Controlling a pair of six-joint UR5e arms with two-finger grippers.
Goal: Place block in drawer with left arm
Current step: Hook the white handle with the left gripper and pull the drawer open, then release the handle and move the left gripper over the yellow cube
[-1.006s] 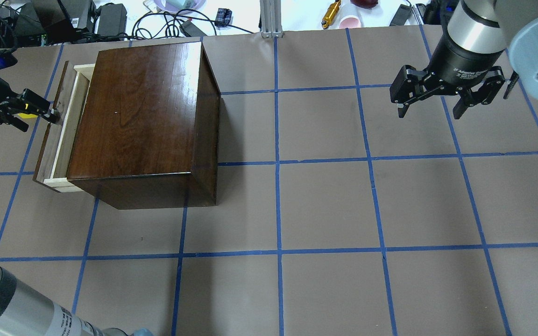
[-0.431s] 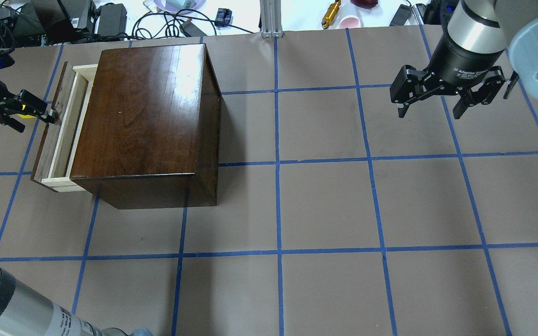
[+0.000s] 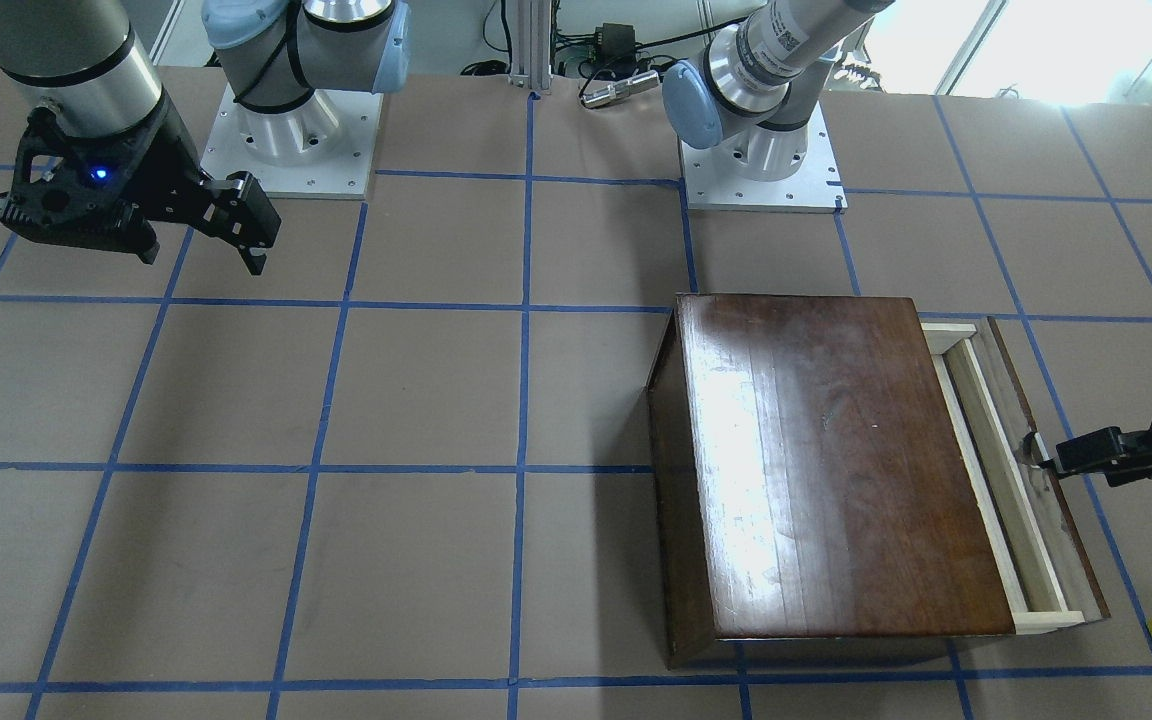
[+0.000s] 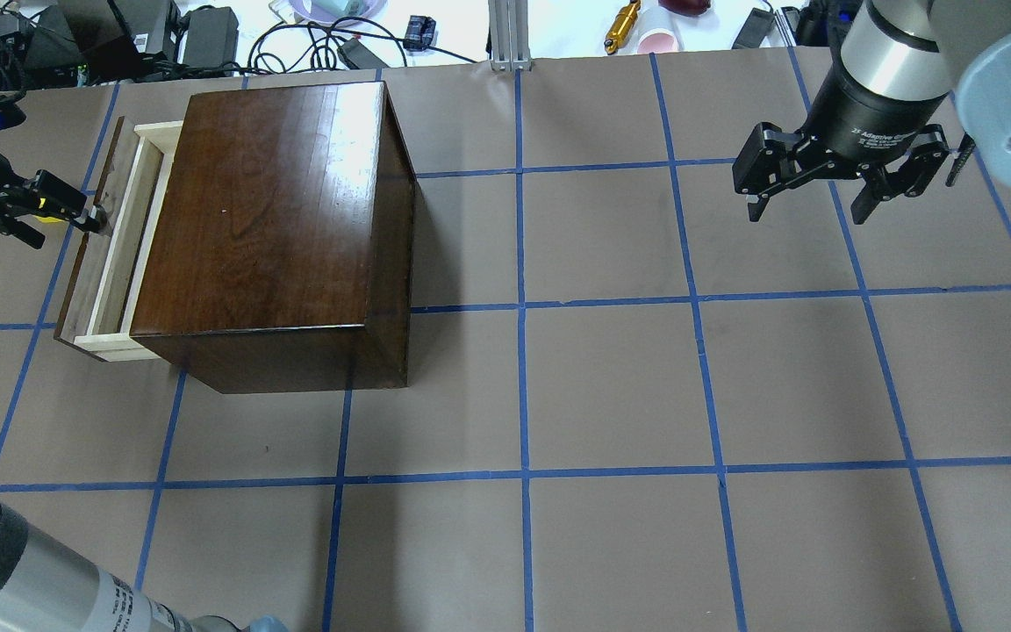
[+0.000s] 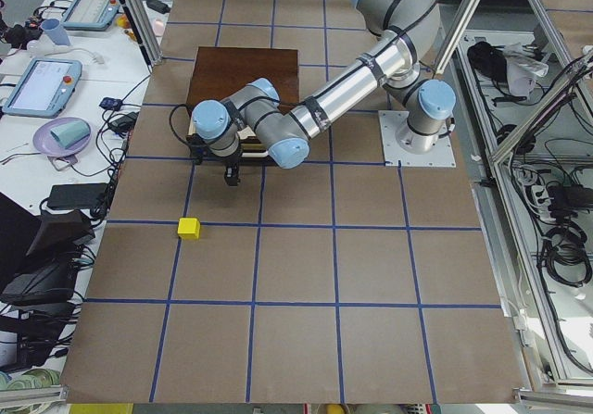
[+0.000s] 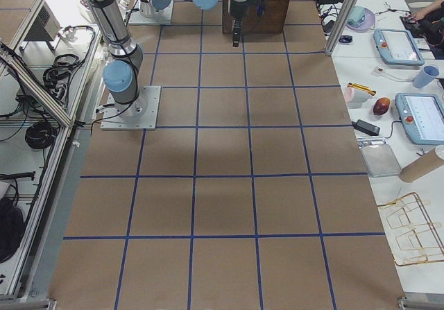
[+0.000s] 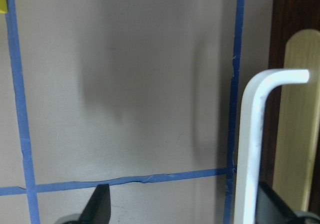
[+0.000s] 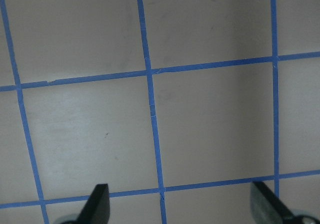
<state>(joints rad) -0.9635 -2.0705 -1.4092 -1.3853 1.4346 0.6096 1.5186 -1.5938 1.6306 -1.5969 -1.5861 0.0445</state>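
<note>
On the table (image 4: pixel 611 386), outside the drawer (image 4: pixel 115 263), the block (image 5: pixel 189 228) is lying flat on the brown surface, held by neither gripper. In the left-end view it is sitting at 7 o'clock of the left gripper (image 4: pixel 67 226), near it but not touching. In the front-facing view it is showing at 3 o'clock of the drawer's near corner, at the frame edge. The drawer is standing partly pulled out of the 9 o'clock side of the cabinet (image 4: pixel 277 211) in the overhead view, exposing a narrow strip of its pale interior. The left arm (image 5: pixel 343 90) is reaching across in front of the drawer, and its gripper is hanging low at the front panel. Its fingers (image 7: pixel 100 206) are standing wide apart, and the light handle (image 7: pixel 252 144) is sitting between them, close against the inner face of one finger. The gap to the other finger is showing only table and blue tape lines. The right gripper (image 4: pixel 808 211) is hovering above the table at 3 o'clock of the cabinet, well apart from it, with its fingers spread and nothing between them.
</note>
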